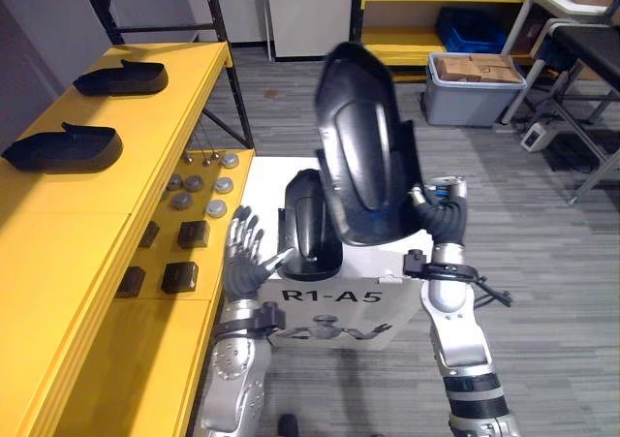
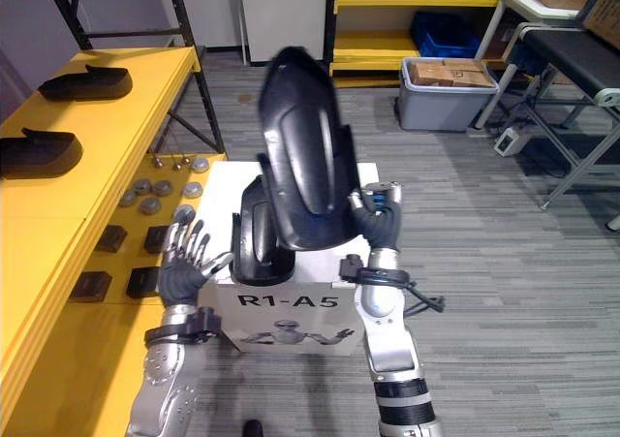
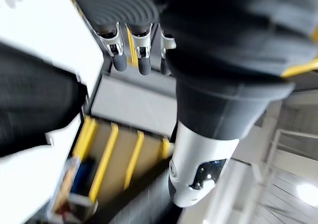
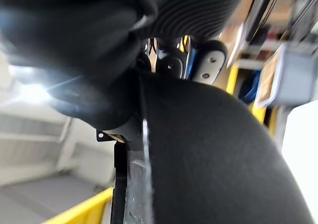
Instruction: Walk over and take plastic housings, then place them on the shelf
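Observation:
A large black plastic housing (image 1: 363, 146) is lifted upright above the white box (image 1: 334, 306). My right hand (image 1: 441, 214) is shut on its lower right edge, and its fingers (image 4: 171, 65) lie curled against the dark shell (image 4: 213, 154). A second black housing (image 1: 310, 229) stands on the white box behind the raised one. Just left of that housing, my left hand (image 1: 247, 258) is open with its fingers (image 3: 131, 50) straight and holding nothing. Two more black housings (image 1: 121, 77) (image 1: 63, 148) lie on the yellow shelf (image 1: 87, 224) to the left.
Several metal discs (image 1: 199, 185) and small black blocks (image 1: 184, 253) sit on the lower yellow ledge beside the box. A grey bin with cardboard (image 1: 472, 88) and a blue crate (image 1: 475, 25) stand at the back right, on and near more yellow shelving.

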Available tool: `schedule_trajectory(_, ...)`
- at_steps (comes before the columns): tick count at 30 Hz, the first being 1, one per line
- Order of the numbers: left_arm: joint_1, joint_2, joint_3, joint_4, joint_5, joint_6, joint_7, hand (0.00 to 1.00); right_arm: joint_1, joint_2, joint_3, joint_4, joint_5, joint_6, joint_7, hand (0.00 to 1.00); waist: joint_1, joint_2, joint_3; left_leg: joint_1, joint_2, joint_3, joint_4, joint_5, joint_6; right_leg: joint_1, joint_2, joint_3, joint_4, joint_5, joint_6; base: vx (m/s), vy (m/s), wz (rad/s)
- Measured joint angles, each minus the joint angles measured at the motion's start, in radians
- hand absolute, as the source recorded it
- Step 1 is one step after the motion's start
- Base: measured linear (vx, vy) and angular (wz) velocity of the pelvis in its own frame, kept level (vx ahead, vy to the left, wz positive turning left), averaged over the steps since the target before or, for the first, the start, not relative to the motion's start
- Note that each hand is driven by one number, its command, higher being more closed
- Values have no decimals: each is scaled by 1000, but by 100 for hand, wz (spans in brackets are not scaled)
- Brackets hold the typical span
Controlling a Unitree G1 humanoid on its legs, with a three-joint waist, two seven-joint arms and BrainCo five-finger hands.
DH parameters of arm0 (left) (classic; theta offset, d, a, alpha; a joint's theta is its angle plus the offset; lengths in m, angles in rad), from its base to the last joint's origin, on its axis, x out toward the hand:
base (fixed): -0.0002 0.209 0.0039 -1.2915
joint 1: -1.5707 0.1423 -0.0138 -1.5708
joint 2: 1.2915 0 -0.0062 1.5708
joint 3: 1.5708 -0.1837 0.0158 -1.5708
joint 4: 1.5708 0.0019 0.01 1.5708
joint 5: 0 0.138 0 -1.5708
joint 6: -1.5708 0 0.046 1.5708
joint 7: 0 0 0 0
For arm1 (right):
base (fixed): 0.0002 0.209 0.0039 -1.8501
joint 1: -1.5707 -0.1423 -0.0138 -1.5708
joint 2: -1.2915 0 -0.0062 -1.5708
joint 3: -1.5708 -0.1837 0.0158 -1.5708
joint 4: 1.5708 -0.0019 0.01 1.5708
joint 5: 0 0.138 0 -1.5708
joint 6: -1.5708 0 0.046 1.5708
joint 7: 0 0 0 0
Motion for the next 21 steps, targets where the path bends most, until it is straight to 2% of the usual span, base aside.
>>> schedule_trajectory(3,-37,14,-40,28,-58,10,1,0,0,2,77,0,-24,-1,21,100,-6,0,-7,0,0,1,0,0,0,-1,0,1,0,0,0,0,0,0)
schedule_trajectory(8,-51,29,-44,54,-134,18,6,0,0,7,96,3,-43,-1,26,100,-11,0,-21,-1,0,6,0,0,0,-6,0,6,2,0,0,-19,3,-3)
schedule_trajectory(9,-52,35,-51,58,-156,18,15,100,0,3,101,7,-43,-1,25,100,-16,0,-27,-2,0,7,0,0,0,-7,0,7,2,0,0,0,0,0)
schedule_trajectory(13,-56,71,-56,75,-231,20,38,100,14,-54,131,9,-44,-1,26,100,-23,-1,-41,-3,1,10,0,0,0,-9,1,10,1,1,-1,0,0,-1)
schedule_trajectory(17,-59,98,-56,75,-252,20,58,100,54,-94,136,13,-42,-9,28,100,-23,0,-46,-3,1,11,0,0,0,-9,1,12,1,1,-1,0,0,0)
schedule_trajectory(21,-59,122,-41,76,-266,29,62,100,88,-139,177,21,-33,-53,38,100,-27,-1,-53,-5,2,24,0,0,0,-18,1,25,2,2,-3,-14,5,-8)
